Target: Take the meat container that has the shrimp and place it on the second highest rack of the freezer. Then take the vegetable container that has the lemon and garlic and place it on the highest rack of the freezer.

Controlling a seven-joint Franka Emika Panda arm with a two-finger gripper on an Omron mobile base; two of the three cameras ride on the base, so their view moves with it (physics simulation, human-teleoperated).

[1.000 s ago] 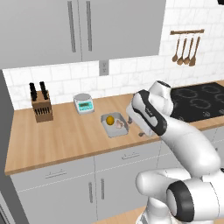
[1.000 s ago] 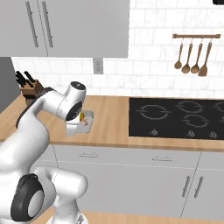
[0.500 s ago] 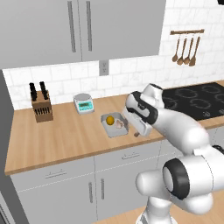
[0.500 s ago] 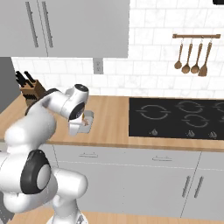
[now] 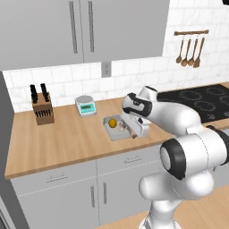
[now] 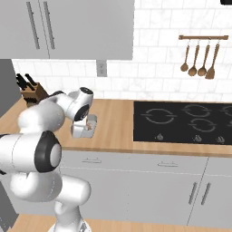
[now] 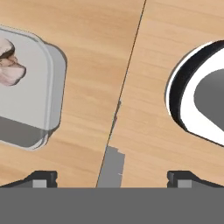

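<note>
Lemon (image 5: pixel 112 122) in left base view; garlic (image 7: pixel 9 69) by hand view's spread tool (image 7: pixel 112 178)

Wooden counter (image 5: pixel 67 143) carries a knife block (image 5: pixel 43 110) at its left rear and a small kitchen scale (image 5: pixel 85 106) near the wall. Black cooktop (image 6: pixel 181 120) is set into the counter at right. Wooden utensils (image 6: pixel 198 58) hang on a wall rail. Grey wall cabinets (image 5: pixel 85 29) sit above, an outlet (image 5: pixel 106 69) beneath them.

Between the jaws lies a narrow grey strip; the vegetable container (image 7: pixel 30 87) stands just outside one jaw.
</note>
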